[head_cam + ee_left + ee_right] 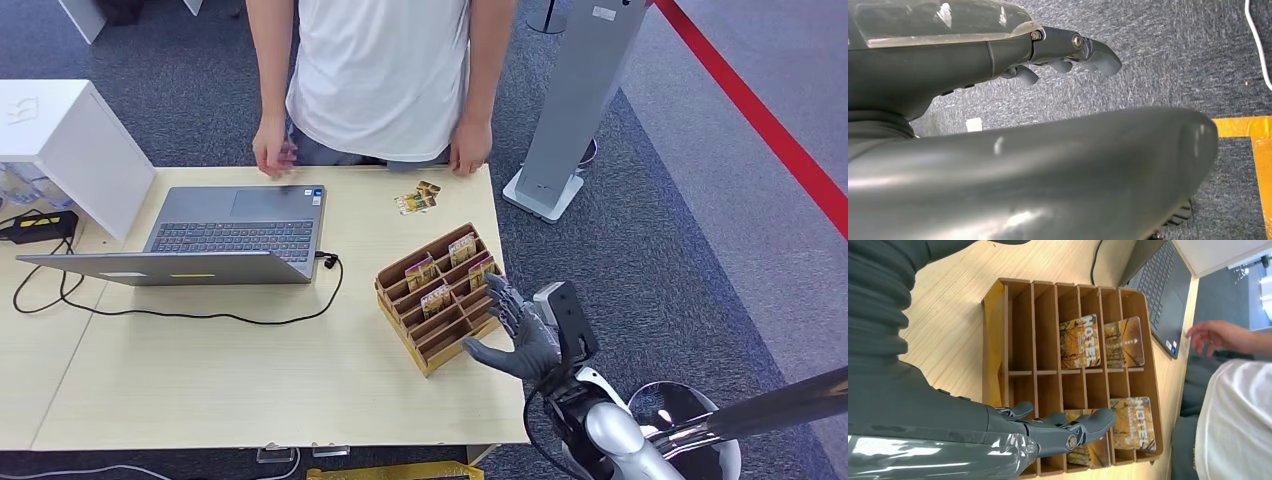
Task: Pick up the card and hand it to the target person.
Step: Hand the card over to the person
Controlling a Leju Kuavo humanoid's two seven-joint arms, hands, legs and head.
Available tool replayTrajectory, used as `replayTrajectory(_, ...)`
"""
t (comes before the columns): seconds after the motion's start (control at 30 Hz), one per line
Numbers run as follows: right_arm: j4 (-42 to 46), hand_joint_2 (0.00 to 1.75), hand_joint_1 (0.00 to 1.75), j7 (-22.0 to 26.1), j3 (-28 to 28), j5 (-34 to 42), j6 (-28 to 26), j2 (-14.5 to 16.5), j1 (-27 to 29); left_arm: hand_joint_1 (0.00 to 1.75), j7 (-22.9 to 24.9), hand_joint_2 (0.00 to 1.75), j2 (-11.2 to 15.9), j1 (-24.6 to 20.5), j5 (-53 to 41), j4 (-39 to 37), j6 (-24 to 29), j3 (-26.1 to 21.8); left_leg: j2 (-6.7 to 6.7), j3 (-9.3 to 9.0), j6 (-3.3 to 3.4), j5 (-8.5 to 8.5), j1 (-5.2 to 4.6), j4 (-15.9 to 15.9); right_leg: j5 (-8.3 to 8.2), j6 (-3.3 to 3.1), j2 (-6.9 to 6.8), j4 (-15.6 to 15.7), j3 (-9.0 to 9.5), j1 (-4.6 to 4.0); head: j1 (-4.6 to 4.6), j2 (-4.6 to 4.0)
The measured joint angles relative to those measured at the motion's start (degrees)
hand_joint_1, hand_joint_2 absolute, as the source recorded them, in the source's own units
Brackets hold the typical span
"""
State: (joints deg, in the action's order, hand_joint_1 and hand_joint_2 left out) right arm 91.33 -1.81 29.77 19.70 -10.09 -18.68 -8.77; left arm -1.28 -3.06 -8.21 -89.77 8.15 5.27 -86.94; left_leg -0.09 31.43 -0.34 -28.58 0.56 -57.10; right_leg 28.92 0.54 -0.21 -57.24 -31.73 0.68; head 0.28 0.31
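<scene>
A wooden card rack (441, 346) stands near the table's right edge, with several yellow-brown hotel cards upright in its slots (436, 299). My right hand (520, 335) hovers at the rack's right side, fingers spread and holding nothing. In the right wrist view its fingers (1083, 427) reach over a card (1088, 454) in a slot of the rack (1020, 330); another card (1133, 422) stands beside it. Two loose cards (416, 199) lie on the table near the person (380, 70) in a white shirt. My left hand (1068, 50) hangs over the carpet, holding nothing.
An open laptop (235, 235) with a black cable (200, 315) takes the table's left half, and a white box (70, 140) stands at the far left. The person's hands (470, 155) rest at the far table edge. A grey stand (575, 100) rises right of the table.
</scene>
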Motion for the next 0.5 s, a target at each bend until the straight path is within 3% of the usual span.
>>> replayTrajectory(0.5, -1.2, 1.75, 0.0, 2.4, -1.4, -0.1, -0.4, 0.0, 0.1, 0.0, -0.1, 0.0, -0.1, 0.0, 0.0, 0.0, 0.2, 0.0, 0.0, 0.0, 0.0, 0.0, 0.0, 0.0, 0.0, 0.0, 0.0, 0.0, 0.01, 0.0, 0.01, 0.0)
